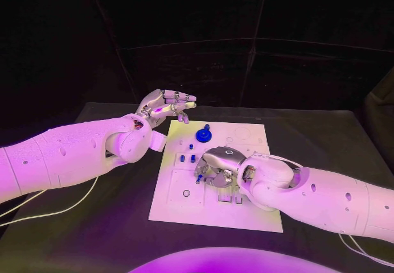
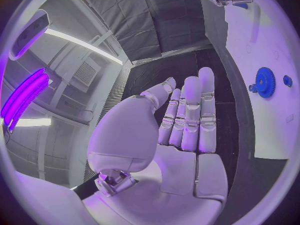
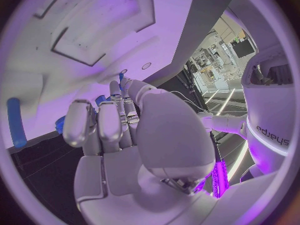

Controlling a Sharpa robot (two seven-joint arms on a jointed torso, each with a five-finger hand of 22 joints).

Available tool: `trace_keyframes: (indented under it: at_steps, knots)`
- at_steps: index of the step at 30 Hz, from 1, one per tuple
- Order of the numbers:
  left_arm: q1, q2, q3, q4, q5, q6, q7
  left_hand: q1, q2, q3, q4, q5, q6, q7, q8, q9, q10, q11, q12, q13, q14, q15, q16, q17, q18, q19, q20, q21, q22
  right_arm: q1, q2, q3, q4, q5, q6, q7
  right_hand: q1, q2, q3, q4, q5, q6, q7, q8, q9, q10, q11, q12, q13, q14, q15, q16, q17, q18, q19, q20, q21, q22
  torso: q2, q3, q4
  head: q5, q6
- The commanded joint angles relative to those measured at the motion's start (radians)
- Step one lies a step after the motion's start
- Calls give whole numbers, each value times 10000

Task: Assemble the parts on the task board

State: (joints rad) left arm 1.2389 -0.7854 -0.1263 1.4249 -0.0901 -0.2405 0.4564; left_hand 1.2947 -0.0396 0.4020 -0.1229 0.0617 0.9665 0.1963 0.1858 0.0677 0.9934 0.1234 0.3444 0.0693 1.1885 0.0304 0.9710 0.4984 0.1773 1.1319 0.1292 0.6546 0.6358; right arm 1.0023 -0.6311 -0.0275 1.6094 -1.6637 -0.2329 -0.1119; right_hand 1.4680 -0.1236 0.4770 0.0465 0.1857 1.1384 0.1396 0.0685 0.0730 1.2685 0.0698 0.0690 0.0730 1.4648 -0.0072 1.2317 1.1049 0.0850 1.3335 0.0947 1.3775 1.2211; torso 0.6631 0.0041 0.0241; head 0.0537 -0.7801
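Observation:
The white task board [image 1: 246, 216] lies in the middle of the table. A blue gear [image 1: 204, 135] [image 2: 265, 81] stands on its far part, with small blue pegs [image 1: 191, 147] just nearer. My right hand [image 1: 220, 166] [image 3: 119, 125] hangs over the board's middle, fingers pointing down. A thin blue pin [image 1: 198, 178] [image 3: 120, 77] sits between its thumb and a fingertip. My left hand [image 1: 168, 105] [image 2: 184, 125] is raised beyond the board's far left corner, fingers apart and holding nothing. Another blue peg [image 3: 15, 122] lies on the board.
Rectangular recesses [image 1: 230, 198] [image 3: 103, 32] and a small round hole [image 1: 186, 193] mark the board's near part. Black table [image 1: 107, 227] surrounds the board on all sides. A white cable [image 1: 49, 213] trails under my left arm.

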Motion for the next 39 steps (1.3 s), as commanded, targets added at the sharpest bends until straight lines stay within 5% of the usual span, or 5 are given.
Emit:
trace_keyframes:
  at_steps: [1,27,32,39]
  knots:
    - [16,12,9,-8,44,155,-76,-51,-12,60,-4,62,-77,-1,67,0,-69,-10,57,-11,-54,19,0,-9,52,-90,4,-49,-16,-1,20,-1,2,-131,147,106,-87,19,34,-10,-11,5,57,2,4,-37,18,-52,4,316,-35,46,10,-62,58,23,64,11,4,-3,2,-9,-5]
    - [16,26,9,-108,44,193,-190,-60,-15,78,-6,62,-79,-3,77,1,-80,-9,62,-11,-59,20,4,-13,53,-94,6,-51,-19,-16,93,-2,-2,-676,532,-83,-225,23,23,-29,-102,-30,70,-2,3,-75,34,-47,4,304,-17,40,-28,-54,29,42,51,-19,-1,-8,6,-25,-38]
    - [16,33,9,-120,44,252,-235,-62,-18,86,-9,61,-82,-2,80,1,-87,-9,64,-11,-62,20,6,-15,53,-95,7,-52,-20,-17,169,-2,-59,-1101,494,-6,-874,-326,-322,169,295,-448,196,-71,-62,-548,165,-95,-67,214,106,-122,-283,15,-231,133,-152,-356,0,-5,3,-19,-39]
    - [16,40,9,-147,44,311,-342,-81,-24,89,-2,57,-87,1,85,2,-93,-5,68,-11,-63,22,10,-18,54,-95,9,-52,-22,-16,197,-3,-98,-1163,249,203,-1289,-504,-951,351,-601,-957,319,-38,-68,-1272,345,-53,-60,-46,249,-812,-1152,223,-913,298,-799,-1326,-5,-7,9,-4,-75]
